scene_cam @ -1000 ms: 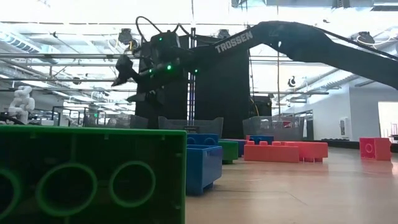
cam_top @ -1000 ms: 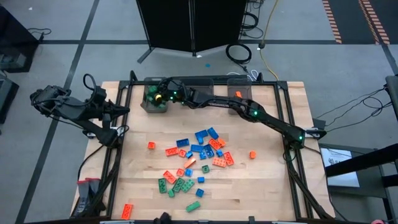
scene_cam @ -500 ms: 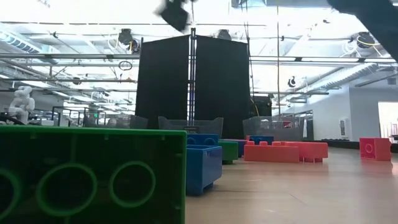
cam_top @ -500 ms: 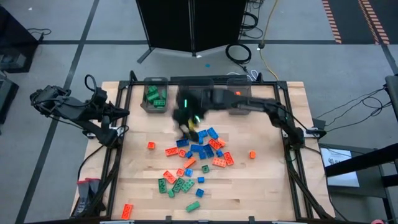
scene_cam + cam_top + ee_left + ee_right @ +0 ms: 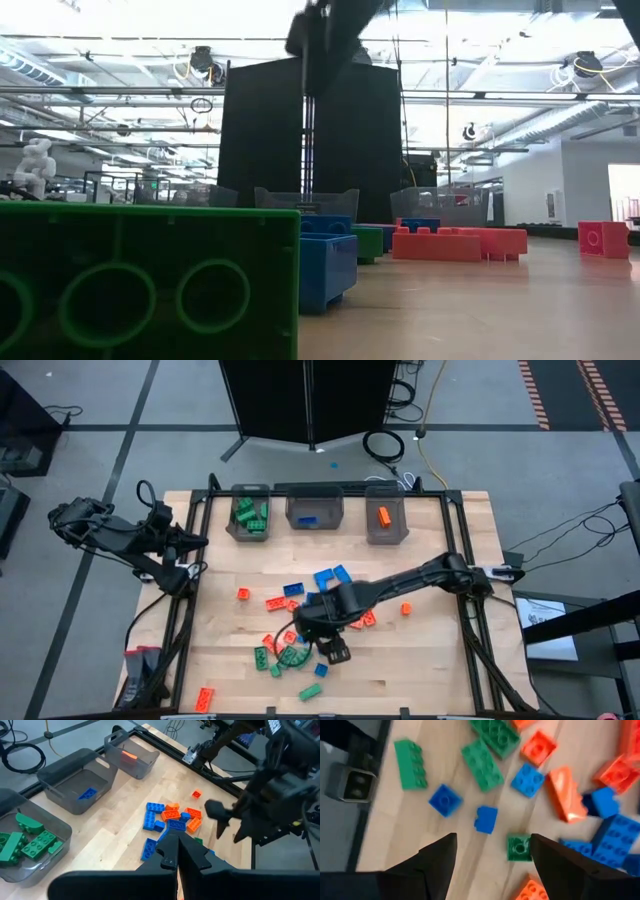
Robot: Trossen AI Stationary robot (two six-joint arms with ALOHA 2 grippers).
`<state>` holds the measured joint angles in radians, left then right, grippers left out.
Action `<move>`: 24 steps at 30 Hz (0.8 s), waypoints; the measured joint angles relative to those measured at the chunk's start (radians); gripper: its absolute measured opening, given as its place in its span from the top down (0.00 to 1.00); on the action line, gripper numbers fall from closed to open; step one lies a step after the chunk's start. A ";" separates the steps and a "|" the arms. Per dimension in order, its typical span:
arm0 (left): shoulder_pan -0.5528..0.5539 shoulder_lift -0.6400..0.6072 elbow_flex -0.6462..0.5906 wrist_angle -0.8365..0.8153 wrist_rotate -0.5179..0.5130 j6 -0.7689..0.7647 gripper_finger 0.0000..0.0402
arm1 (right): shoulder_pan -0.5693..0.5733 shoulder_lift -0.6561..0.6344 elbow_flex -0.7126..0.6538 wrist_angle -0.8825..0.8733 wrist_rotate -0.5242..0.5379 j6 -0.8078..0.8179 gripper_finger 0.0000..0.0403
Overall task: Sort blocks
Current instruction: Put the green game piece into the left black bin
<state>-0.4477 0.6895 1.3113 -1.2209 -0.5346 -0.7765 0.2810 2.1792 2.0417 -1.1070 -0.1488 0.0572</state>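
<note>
Reaching for another pick: right claw (image 5: 490,851) spread wide, empty, hovering above loose blocks (image 5: 318,622) mid-surface, nearest a small green block (image 5: 519,847). Next: lower, straddle one block, close. Left claw (image 5: 179,851) parked aside, closed.

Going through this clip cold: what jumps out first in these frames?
The right arm stretches in from the table's right edge, its right gripper open and empty above the scattered blocks at mid-table. Along the far edge stand three bins: green pieces in the left one, one blue in the middle, one orange in the right. The left gripper waits shut over the table's left edge.
</note>
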 joint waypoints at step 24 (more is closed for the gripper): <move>0.000 0.000 0.000 0.000 0.007 -0.002 1.00 | -0.053 -0.006 -0.471 0.406 0.023 0.112 0.52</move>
<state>-0.4477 0.6895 1.3113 -1.2205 -0.5280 -0.7789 0.2278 2.1727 1.5703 -0.7006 -0.1253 0.1690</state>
